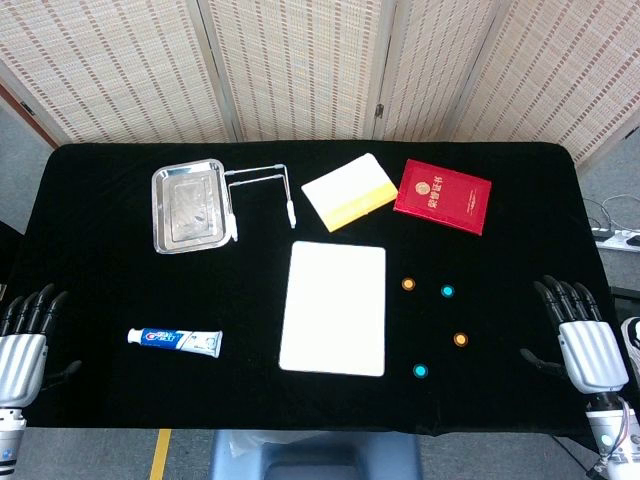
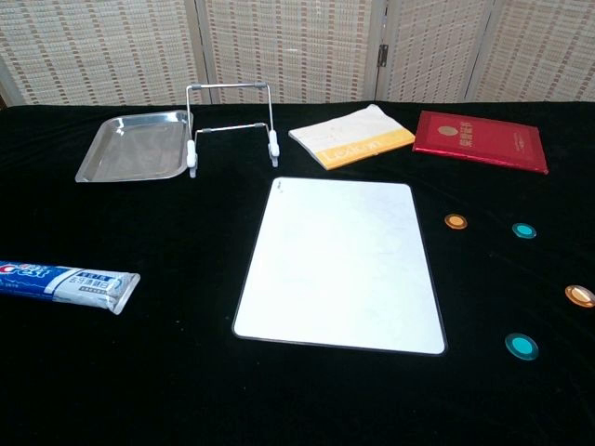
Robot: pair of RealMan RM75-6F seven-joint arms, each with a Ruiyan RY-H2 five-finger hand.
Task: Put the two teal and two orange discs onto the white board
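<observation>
Nothing is placed yet: all 4 discs, the far orange disc [image 1: 408, 284], far teal disc [image 1: 447, 291], near orange disc [image 1: 460, 339] and near teal disc [image 1: 420, 371], lie right of the bare white board [image 1: 333, 308], while the left hand [image 1: 22, 350] and right hand [image 1: 585, 340] rest spread and hold nothing.

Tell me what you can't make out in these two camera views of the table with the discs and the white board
- Left hand: the head view's left edge cuts it; the chest view misses it.
- Right hand: shows only in the head view, its wrist cut by the bottom edge.
- Toothpaste tube: its cap end is cut by the chest view's left edge.
- Red booklet: its gold emblem is too small to read.
- Orange disc: clipped by the chest view's right edge.
</observation>
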